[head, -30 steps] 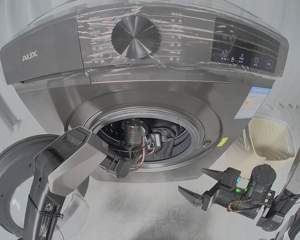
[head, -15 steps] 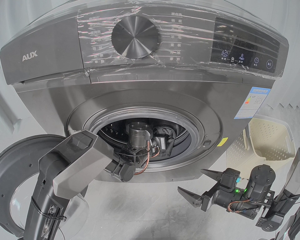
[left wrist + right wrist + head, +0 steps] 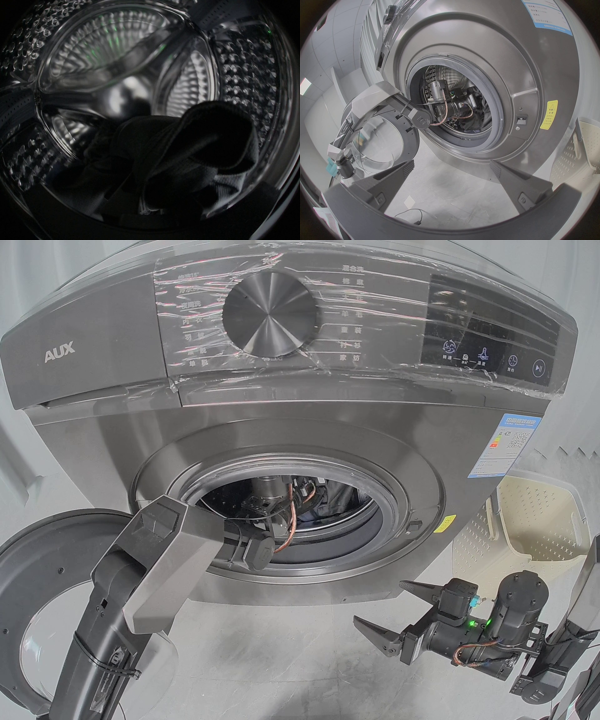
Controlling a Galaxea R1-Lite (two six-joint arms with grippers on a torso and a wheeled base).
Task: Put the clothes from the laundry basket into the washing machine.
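Note:
The grey washing machine (image 3: 300, 427) stands with its round door (image 3: 37, 577) swung open to the left. My left arm goes through the drum opening (image 3: 400, 502), and its gripper (image 3: 470, 101) is deep inside, shut on a dark garment (image 3: 200, 147) that bunches up in front of the left wrist camera; the fingers are hidden by the cloth. The same garment (image 3: 482, 109) shows against the drum's right side. The perforated steel drum (image 3: 103, 62) lies behind it. My right gripper (image 3: 380, 604) hangs open and holds nothing, low in front of the machine, beside the cream laundry basket (image 3: 544, 521).
The laundry basket (image 3: 582, 147) stands on the floor right of the machine; I see no clothes in the part that shows. Bare grey floor (image 3: 281, 646) lies before the machine. The open door (image 3: 393, 147) takes up the space at the left.
My left arm has pushed up and deeper into the drum, and its open gripper has closed on the dark garment. The right arm has hardly moved.

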